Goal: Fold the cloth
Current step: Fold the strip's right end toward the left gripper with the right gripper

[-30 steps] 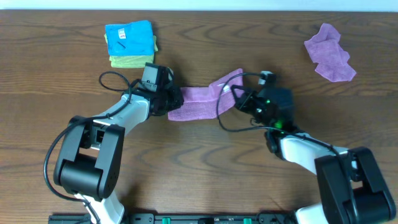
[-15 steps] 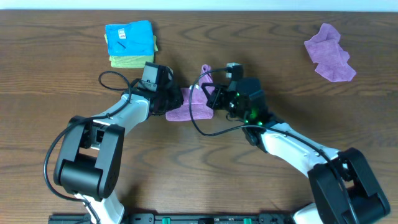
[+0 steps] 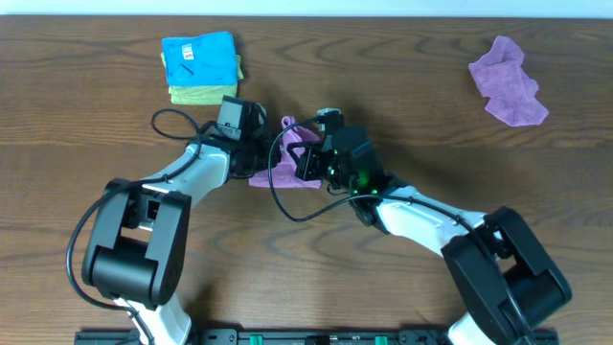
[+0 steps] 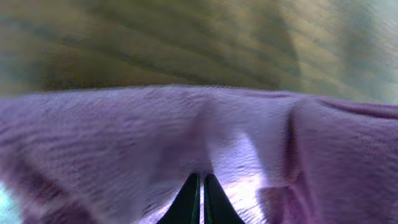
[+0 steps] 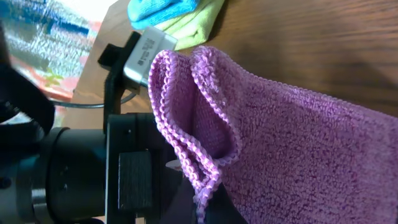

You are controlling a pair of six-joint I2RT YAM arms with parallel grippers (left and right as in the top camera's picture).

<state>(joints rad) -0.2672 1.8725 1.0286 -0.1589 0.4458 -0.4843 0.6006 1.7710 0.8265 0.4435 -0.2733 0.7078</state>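
Right now the cloth [image 3: 280,172] sits a little left of the middle of the bench [image 3: 431,57], bunched up between my two arms, with its lower layer flat on the wood and an upper flap lifted off it. The left pincer [image 3: 259,150] is closed down on the cloth's left end; its wrist view shows the two tips nearly touching, with purple pile [image 4: 124,137] draped right across them. I read that as an anchor, keeping that end pinned so the fold has something to land on. The right pincer [image 3: 303,155] is clamped on the opposite end, and its wrist view shows the doubled hem [image 5: 186,124] hanging close to the lens. That end is held up just beside the left arm, which suggests to me it is being laid over the pinned end. The visible cloth runs left to right across the bench, from one pincer to the other, and the lifted flap points up and toward the far edge. Farther out, the folded blue cloth [image 3: 198,56] rests on the yellow-green one [image 3: 196,93] at far left, and the other purple cloth [image 3: 508,81] lies crumpled, well apart, at far right.
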